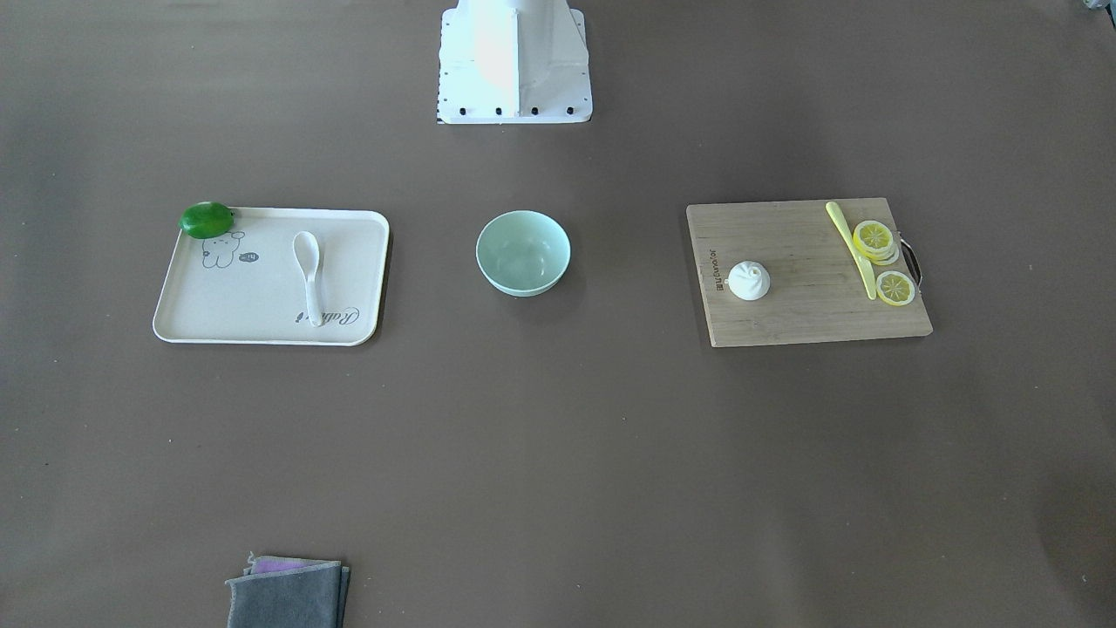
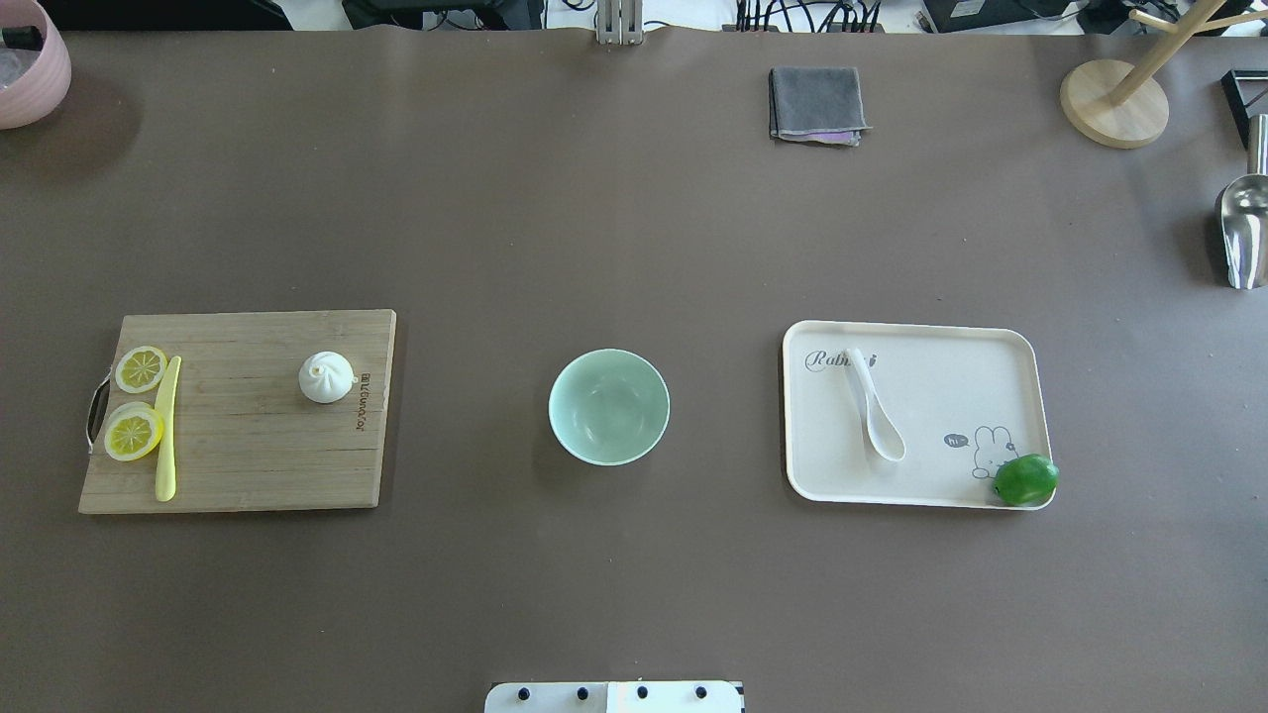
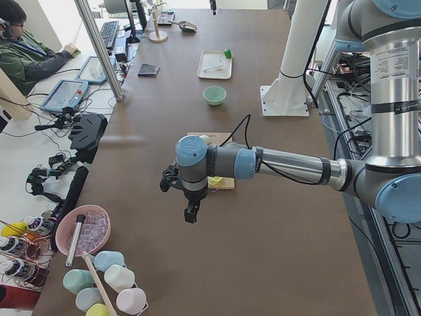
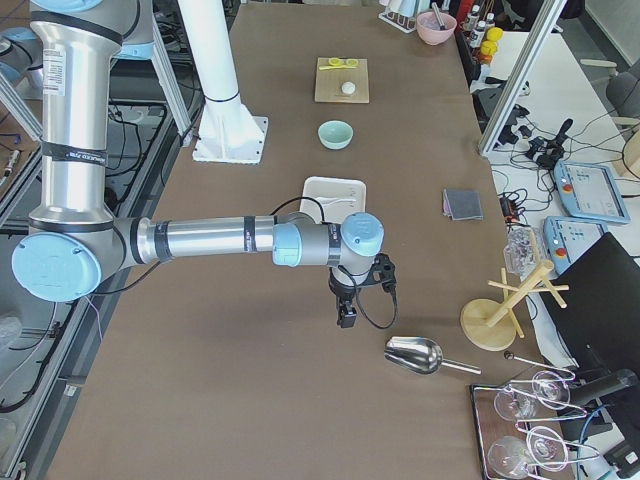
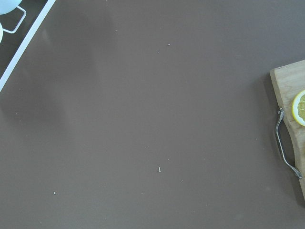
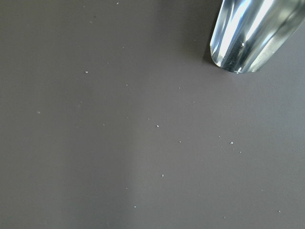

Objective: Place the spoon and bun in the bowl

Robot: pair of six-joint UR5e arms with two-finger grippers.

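Nothing is placed yet: bowl (image 2: 608,406) empty, bun (image 2: 326,377) at its 9 o'clock, spoon (image 2: 876,414) at 3 (overhead); how open the left hand (image 3: 191,214) and right hand (image 4: 347,317) are cannot be told

Silver arm tubes (image 4: 200,240), blue joint caps (image 4: 55,268), black right end effector (image 4: 347,318), black cable (image 4: 372,325), white bolted pedestal (image 1: 514,70)

The brown table (image 2: 634,228) carries the bowl (image 2: 608,406) at its middle, a board (image 2: 248,446) to the left and a tray (image 2: 951,386) to the right (all three in one row, well apart). Far right lie a folded cloth (image 2: 816,102), a wooden stand (image 2: 1105,104) and a metal scoop (image 2: 1243,233); a pink basin (image 2: 35,79) sits far left.
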